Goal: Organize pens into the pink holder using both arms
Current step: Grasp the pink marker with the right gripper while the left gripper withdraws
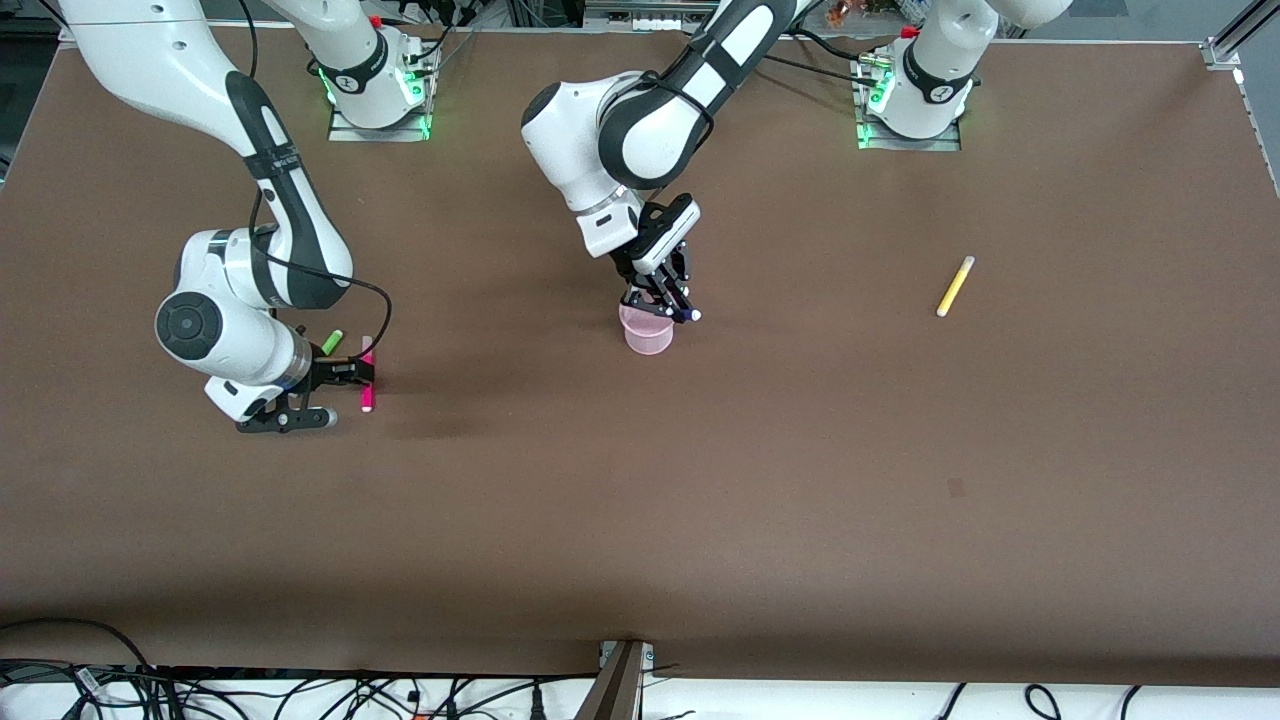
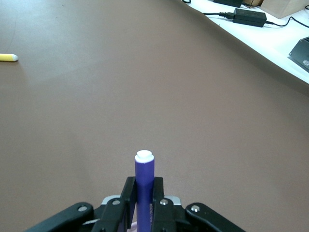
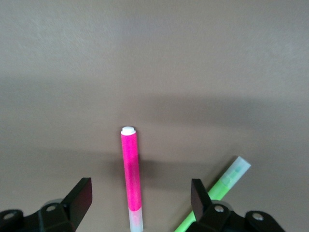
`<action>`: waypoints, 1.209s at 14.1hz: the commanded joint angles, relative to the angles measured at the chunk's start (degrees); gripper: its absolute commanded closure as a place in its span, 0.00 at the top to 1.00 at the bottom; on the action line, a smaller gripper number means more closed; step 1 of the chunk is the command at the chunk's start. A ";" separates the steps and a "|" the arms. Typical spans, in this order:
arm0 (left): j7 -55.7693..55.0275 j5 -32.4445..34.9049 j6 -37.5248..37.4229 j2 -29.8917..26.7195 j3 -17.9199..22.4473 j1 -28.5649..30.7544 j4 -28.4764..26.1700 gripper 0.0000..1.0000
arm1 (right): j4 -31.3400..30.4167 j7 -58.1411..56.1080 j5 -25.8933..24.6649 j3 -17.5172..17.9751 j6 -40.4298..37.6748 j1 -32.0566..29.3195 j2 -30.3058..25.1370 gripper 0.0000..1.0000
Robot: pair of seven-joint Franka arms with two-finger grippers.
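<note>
My left gripper (image 1: 668,303) is shut on the dark purple pen (image 1: 681,313) and holds it over the pink holder (image 1: 647,334), which stands mid-table. In the left wrist view the purple pen (image 2: 144,181) stands upright between the closed jaws of the left gripper (image 2: 144,193). My right gripper (image 1: 350,395) is open and low at the table, its jaws on either side of the magenta pen (image 1: 367,385). The right wrist view shows that gripper (image 3: 140,193) with the magenta pen (image 3: 130,174) between its fingers. The lime green pen (image 1: 332,342) (image 3: 219,188) lies beside it. The yellow pen (image 1: 955,286) (image 2: 8,57) lies toward the left arm's end.
The brown table (image 1: 700,520) ends in a white strip with black cables (image 1: 300,695) along the edge nearest the front camera. A black power brick (image 2: 248,17) and cables lie off the table's edge in the left wrist view.
</note>
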 commanded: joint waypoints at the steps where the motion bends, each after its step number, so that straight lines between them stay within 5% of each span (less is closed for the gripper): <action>1: -0.74 1.49 -0.96 0.31 0.18 -0.84 0.94 0.90 | -3.59 -1.56 0.94 0.73 4.39 -0.64 -0.64 0.81; 3: -0.48 1.58 -1.39 0.31 0.18 -0.84 0.85 1.00 | -3.86 -1.56 1.12 0.73 5.54 -0.64 0.14 0.79; 7: 6.61 0.27 -2.10 -3.01 0.61 1.00 1.64 1.00 | -3.95 -1.56 1.12 1.25 9.06 -0.55 1.99 0.75; 11: 24.95 -9.99 -2.10 -11.80 0.53 11.26 1.73 1.00 | -4.56 -1.56 1.12 2.14 10.91 -0.55 2.79 0.62; 17: 62.66 -27.49 -1.93 -19.99 0.35 29.37 1.73 1.00 | -4.65 -1.65 1.12 2.14 10.99 -0.64 2.79 0.27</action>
